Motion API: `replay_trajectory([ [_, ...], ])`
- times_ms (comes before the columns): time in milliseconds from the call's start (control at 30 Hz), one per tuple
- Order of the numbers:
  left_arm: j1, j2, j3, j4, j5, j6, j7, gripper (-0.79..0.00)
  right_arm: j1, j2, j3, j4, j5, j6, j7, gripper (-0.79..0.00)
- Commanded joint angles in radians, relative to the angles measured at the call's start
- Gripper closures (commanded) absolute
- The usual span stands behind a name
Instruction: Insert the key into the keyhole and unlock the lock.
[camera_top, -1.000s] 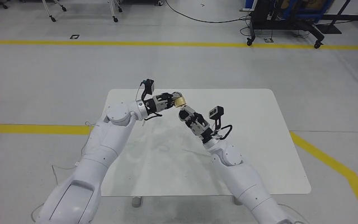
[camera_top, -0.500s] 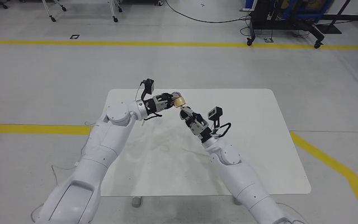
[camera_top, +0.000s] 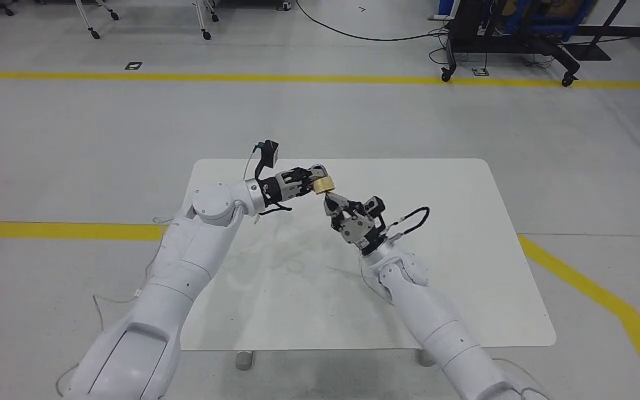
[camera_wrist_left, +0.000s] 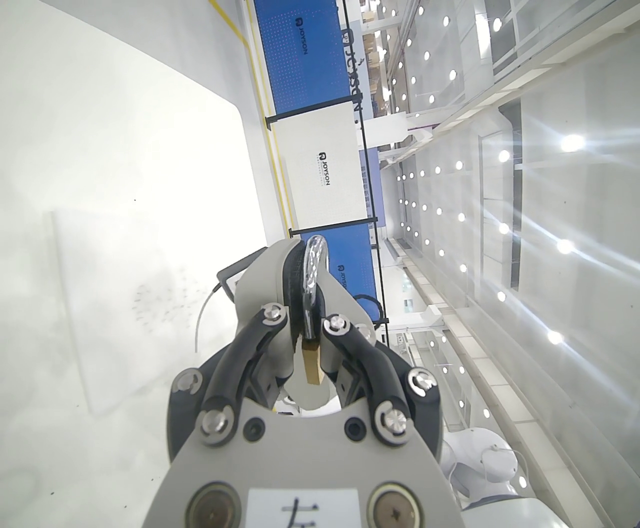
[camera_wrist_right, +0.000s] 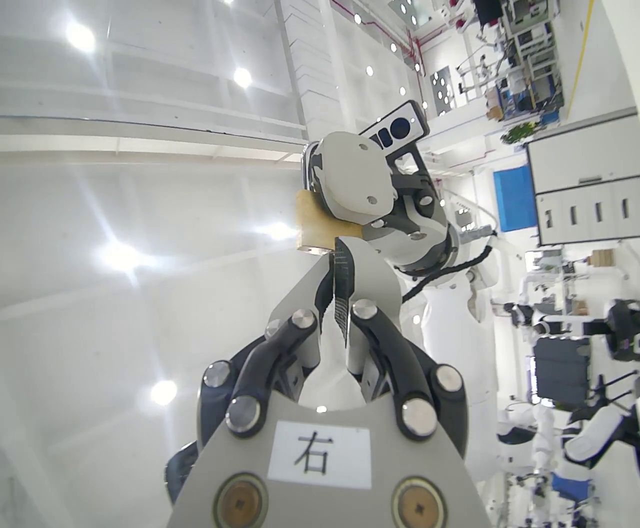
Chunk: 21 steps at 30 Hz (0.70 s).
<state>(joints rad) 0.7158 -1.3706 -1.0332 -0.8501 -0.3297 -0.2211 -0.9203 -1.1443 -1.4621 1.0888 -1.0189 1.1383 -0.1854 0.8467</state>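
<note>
A brass padlock (camera_top: 322, 184) with a silver shackle (camera_wrist_left: 315, 260) hangs in the air over the white table (camera_top: 450, 260). My left gripper (camera_wrist_left: 307, 300) is shut on it, pinching the shackle and the top of the brass body (camera_wrist_left: 312, 365). My right gripper (camera_top: 334, 204) sits just under the lock with its fingers pressed together. Its tips (camera_wrist_right: 336, 250) touch the underside of the padlock (camera_wrist_right: 312, 222). A small sliver of metal, the key (camera_wrist_right: 315, 250), shows there; the rest of it is hidden between the fingers.
Both grippers meet above the table's far-middle part. A yellow floor line (camera_top: 300, 78) runs beyond the table, and wheeled stands (camera_top: 510, 50) sit far behind it.
My right wrist has twisted, swinging its camera from the side toward the top, with the fingertips staying at the lock's underside. The left arm and padlock have barely moved.
</note>
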Motion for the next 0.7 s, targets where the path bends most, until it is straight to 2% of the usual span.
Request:
replay_trajectory([
  [0,0.002,0.000,0.000,-0.003,0.003,-0.005,0.002,0.000,0.010,-0.003,0.003,0.026,0.064,0.073,0.054,0.000],
  [100,0.004,0.001,-0.001,-0.006,0.006,-0.009,0.004,0.000,0.029,-0.006,0.007,0.065,0.093,0.111,0.091,0.000],
  [233,0.006,0.001,-0.002,-0.008,0.008,-0.010,0.008,0.000,0.046,-0.011,0.003,0.097,0.071,0.076,0.095,0.000],
  [267,0.006,0.001,-0.003,-0.008,0.007,-0.008,0.008,0.000,0.049,-0.012,0.002,0.102,0.056,0.057,0.091,-0.123],
  [300,0.007,0.001,-0.004,-0.008,0.004,-0.006,0.007,0.000,0.051,-0.012,0.000,0.105,0.033,0.032,0.081,-0.209],
  [367,0.007,0.001,-0.007,-0.005,-0.006,-0.001,0.003,0.000,0.051,-0.013,-0.005,0.101,-0.006,-0.011,0.068,-0.320],
  [533,0.007,0.001,-0.015,0.002,-0.021,0.004,0.007,0.000,0.035,-0.009,-0.004,0.073,-0.142,-0.146,-0.003,-0.336],
  [667,0.005,0.000,-0.017,0.010,-0.026,0.014,0.009,0.000,0.011,-0.001,0.005,0.029,-0.309,-0.285,-0.122,-0.342],
])
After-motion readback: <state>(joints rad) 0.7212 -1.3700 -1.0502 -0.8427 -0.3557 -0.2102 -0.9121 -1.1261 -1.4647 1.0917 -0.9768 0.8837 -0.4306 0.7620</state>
